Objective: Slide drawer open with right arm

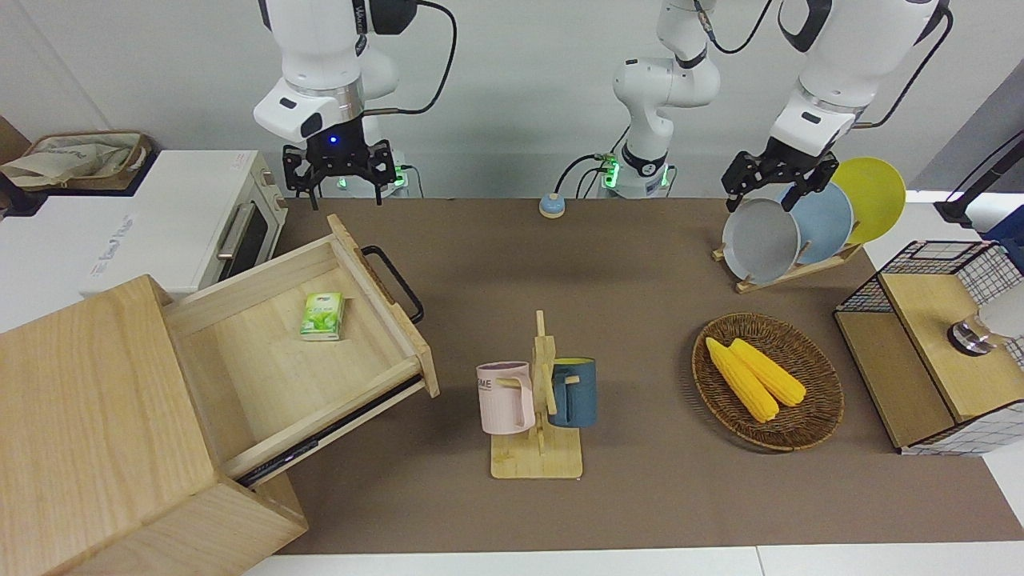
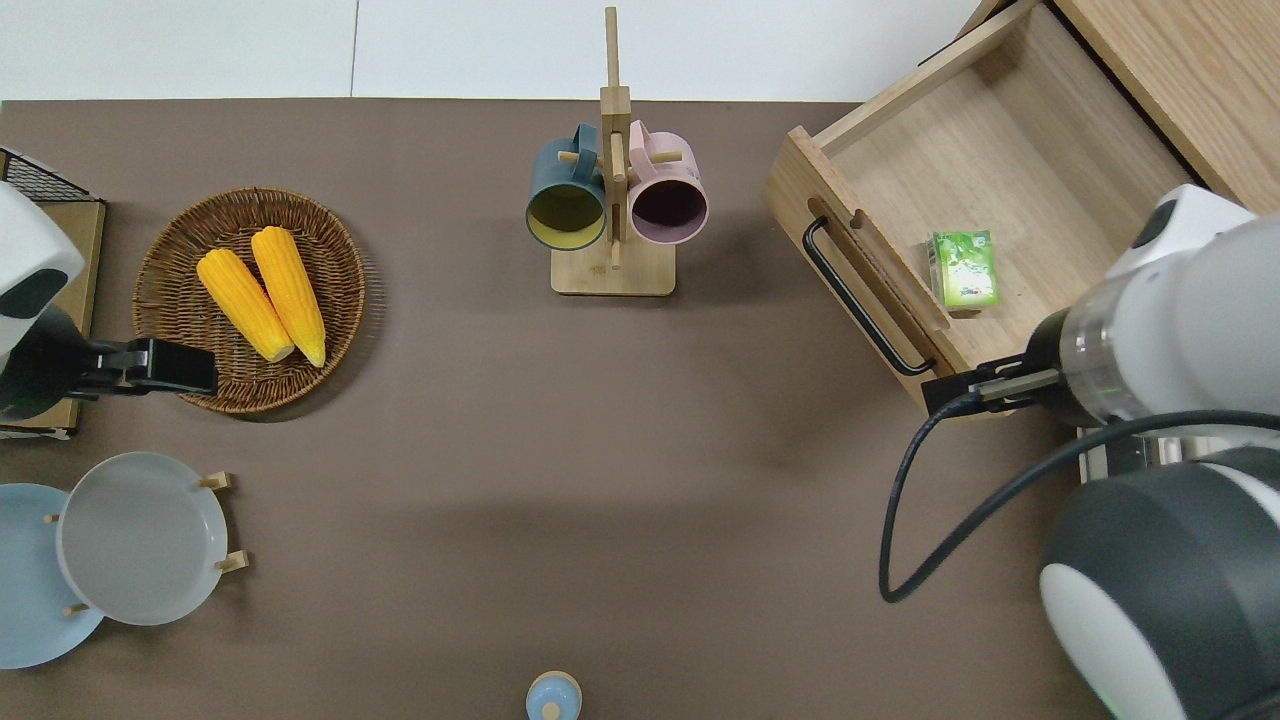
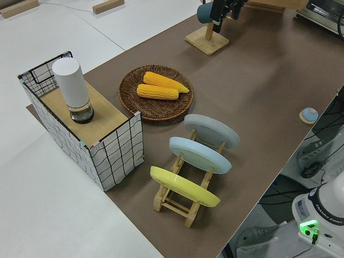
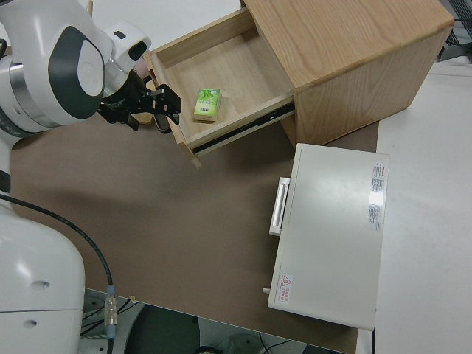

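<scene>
The drawer (image 1: 320, 336) stands pulled well out of the large pale wooden box (image 1: 96, 424) at the right arm's end of the worktop (image 2: 560, 440), its black loop handle (image 2: 862, 300) facing the open brown middle. A small green packet (image 2: 964, 268) lies on the drawer floor near the front panel, at about 2 o'clock from the handle in the overhead view. The right gripper (image 1: 340, 170) hangs in the air with its fingers spread wide and holds nothing; in the overhead view it sits over the drawer's robot-side front corner, at about 5 o'clock from the handle, clear of the loop. The white toaster oven (image 4: 328, 236) stands just beside the box, nearer to the robots, close to that drawer side. Around 9 o'clock from the handle in the overhead view a wooden mug rack (image 2: 612, 170) carries a blue mug (image 2: 567, 205) and a pink mug (image 2: 668, 200), with bare worktop between rack and drawer front. Toward the left arm's end lie a wicker basket (image 2: 160, 290) with two corn cobs (image 2: 265, 290), a plate rack (image 3: 183, 199) of upright plates and a wire-mesh cabinet (image 3: 115, 145). The left arm is parked; its gripper's (image 1: 772, 178) fingers stand apart around nothing. A small blue button (image 2: 553, 697) sits at the worktop's robot edge.
</scene>
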